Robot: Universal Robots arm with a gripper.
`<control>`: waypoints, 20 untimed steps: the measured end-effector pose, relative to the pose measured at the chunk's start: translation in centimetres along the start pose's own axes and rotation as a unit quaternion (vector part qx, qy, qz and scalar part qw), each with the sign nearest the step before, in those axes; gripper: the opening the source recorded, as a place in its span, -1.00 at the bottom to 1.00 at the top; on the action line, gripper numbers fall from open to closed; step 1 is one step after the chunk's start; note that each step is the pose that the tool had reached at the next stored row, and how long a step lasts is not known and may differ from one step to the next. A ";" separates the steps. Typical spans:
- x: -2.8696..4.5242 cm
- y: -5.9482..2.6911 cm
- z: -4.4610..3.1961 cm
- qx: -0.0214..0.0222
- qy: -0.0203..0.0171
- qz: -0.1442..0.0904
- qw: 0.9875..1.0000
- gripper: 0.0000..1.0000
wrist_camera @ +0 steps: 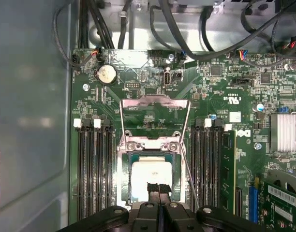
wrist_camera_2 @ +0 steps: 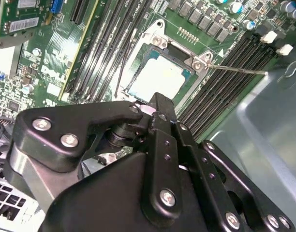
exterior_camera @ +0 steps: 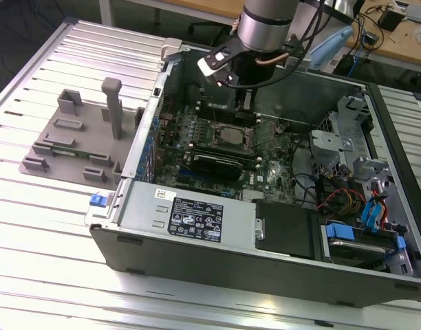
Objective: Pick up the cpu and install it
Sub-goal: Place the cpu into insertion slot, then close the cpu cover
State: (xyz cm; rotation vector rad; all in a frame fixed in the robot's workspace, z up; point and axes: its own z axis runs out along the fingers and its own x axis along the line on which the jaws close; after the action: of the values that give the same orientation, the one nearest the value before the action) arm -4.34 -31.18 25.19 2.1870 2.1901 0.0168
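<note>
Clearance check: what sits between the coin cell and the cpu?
In the first wrist view, the flipped-open metal socket frame, over green board, lies between coin cell and cpu.

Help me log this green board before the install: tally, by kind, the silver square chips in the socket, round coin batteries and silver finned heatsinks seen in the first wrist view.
Shiny silver square cpu: 1
Round silver coin battery: 1
Silver finned heatsink: 1
Total: 3

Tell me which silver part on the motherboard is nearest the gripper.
The cpu, the smooth silver square in the socket between the memory slots, directly under the gripper. The finned silver heatsink and round coin cell sit farther off.
</note>
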 end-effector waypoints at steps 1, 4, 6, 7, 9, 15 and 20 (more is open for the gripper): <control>0.00 0.11 0.00 0.000 0.000 0.000 1.000 -0.79; 0.00 0.18 0.00 0.001 0.000 0.000 1.000 -0.79; 0.00 0.18 0.00 0.001 0.000 0.000 1.000 -0.79; 0.00 0.19 0.00 0.001 0.000 0.000 1.000 -0.79; 0.00 0.19 0.00 0.001 0.000 0.000 1.000 -0.79; 0.00 0.21 0.01 0.001 0.000 0.000 1.000 -0.79; -0.01 0.24 -0.48 0.001 0.000 0.000 1.000 -0.79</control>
State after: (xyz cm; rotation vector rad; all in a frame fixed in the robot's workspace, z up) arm -4.12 -31.17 25.68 2.1878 2.1909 0.0153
